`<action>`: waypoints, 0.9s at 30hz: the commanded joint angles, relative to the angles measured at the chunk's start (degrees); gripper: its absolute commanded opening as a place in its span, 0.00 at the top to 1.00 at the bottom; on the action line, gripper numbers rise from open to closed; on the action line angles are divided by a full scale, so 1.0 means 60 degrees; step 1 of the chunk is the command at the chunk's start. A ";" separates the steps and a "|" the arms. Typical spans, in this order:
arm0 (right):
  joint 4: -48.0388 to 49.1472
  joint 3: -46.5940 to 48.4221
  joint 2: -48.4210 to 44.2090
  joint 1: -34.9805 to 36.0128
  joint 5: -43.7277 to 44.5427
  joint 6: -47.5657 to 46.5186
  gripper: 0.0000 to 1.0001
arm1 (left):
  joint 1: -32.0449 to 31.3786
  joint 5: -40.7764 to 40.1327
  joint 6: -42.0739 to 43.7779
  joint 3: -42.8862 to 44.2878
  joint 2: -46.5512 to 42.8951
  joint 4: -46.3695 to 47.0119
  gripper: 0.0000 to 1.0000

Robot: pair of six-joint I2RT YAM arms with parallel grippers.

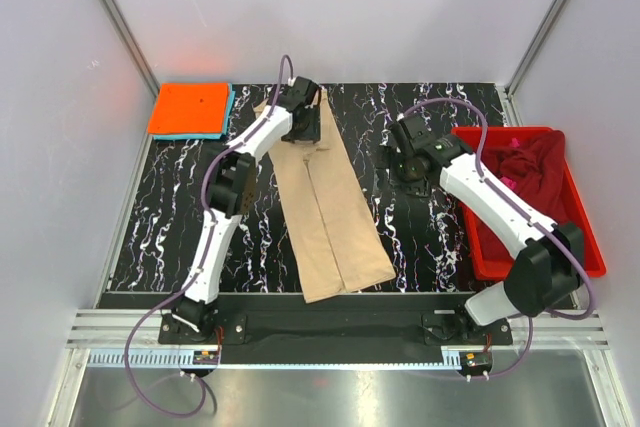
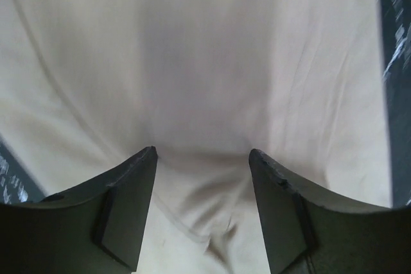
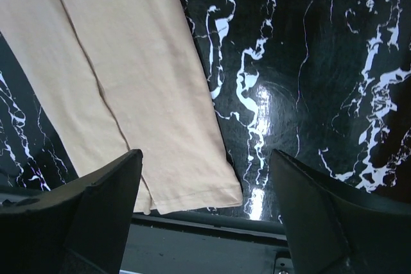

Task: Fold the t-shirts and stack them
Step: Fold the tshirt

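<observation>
While the left tool point(image 1: 303, 127) sits at the far end of the tan tee point(image 1: 325, 212), the right tool point(image 1: 408, 162) hangs beside the strip.

Sides already turned in, the tee lies as a long strip from the far middle of the desk point(image 1: 420, 237) to its near edge. The left jaws stand apart with cloth puckering beneath them, nothing pinched yet; the right jaws are wide and empty over bare desk. The step looks like the crosswise fold. To do it well, pinch every layer at the far edge, lift just clear, and carry it straight down the strip so the side edges line up. The right tool could take the other far corner. The stack, an orange tee point(image 1: 190, 109) on top, waits far left; maroon cloth point(image 1: 525, 167) fills the bin point(image 1: 585, 247).
</observation>
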 commanded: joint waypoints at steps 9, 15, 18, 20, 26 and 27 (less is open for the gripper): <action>0.0648 0.1024 0.1258 -0.0774 -0.2764 -0.1192 0.13 | 0.0516 0.1163 0.0833 0.1334 0.0210 0.1241 0.24; 0.0297 0.0702 0.2035 -0.1097 -0.4801 -0.1735 0.19 | 0.0516 0.0972 0.0775 0.0119 -0.2539 0.0979 0.18; 0.0326 -0.0073 0.1904 -0.1229 -0.5358 -0.1603 0.27 | 0.0472 0.0971 0.0541 -0.0905 -0.4062 0.0686 0.18; 0.0529 -0.0948 0.1526 -0.1258 -0.5767 -0.1370 0.32 | 0.0428 0.1353 0.0394 -0.2290 -0.4915 0.0394 0.23; 0.1833 -0.3819 0.0162 -0.1302 -0.6662 -0.0039 0.46 | -0.0684 0.2742 -0.0791 -0.8407 -0.9001 0.0800 0.31; 0.1994 -0.4144 0.0030 -0.1288 -0.6765 0.0138 0.48 | -0.0874 0.2904 -0.1330 -0.9119 -0.9862 0.0947 0.33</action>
